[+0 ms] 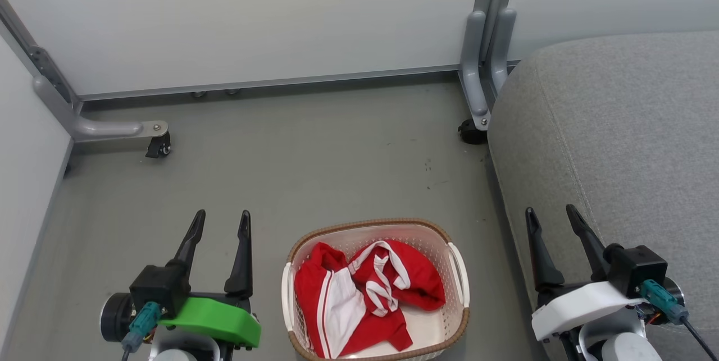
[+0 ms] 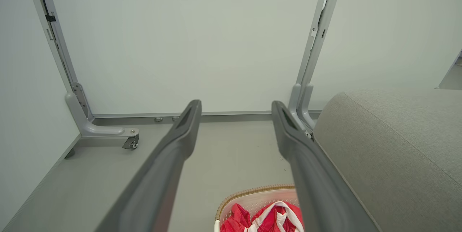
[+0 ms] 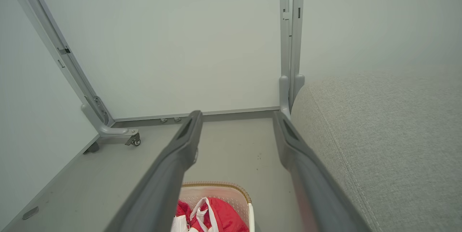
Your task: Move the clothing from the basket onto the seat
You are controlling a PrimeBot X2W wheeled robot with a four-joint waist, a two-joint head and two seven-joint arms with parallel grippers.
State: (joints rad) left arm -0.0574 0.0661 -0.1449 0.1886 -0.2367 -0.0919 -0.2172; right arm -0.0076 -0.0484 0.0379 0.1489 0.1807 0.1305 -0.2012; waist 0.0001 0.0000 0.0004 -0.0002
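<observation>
As I look down through the head camera, I search first for writing, and I cannot read any letters or brand. The clothing shows white stripes and a white panel, but it is crumpled and the folds give me nothing legible.

The left gripper (the one with the green housing) hangs over the grey floor, just left of the basket. Its two dark fingers are spread wide apart, there is nothing between them, and they touch nothing. In the left wrist view I see the floor and the far white wall panel through the gap between them.

The right gripper, with the white housing, is at the near left edge of the seat. Its fingers also stand fully apart and grasp nothing. I cannot tell whether its right finger brushes the grey fabric.

The basket stands on the floor at the near side, between the two grippers and just beside the seat, which is on its right. All the clothing that I see lies inside the basket, red with white trim. It is heaped toward the left and the middle, and a bare part of the cream bottom shows at the near right corner.

A small caster wheel of the panel frame stands at the far left.
</observation>
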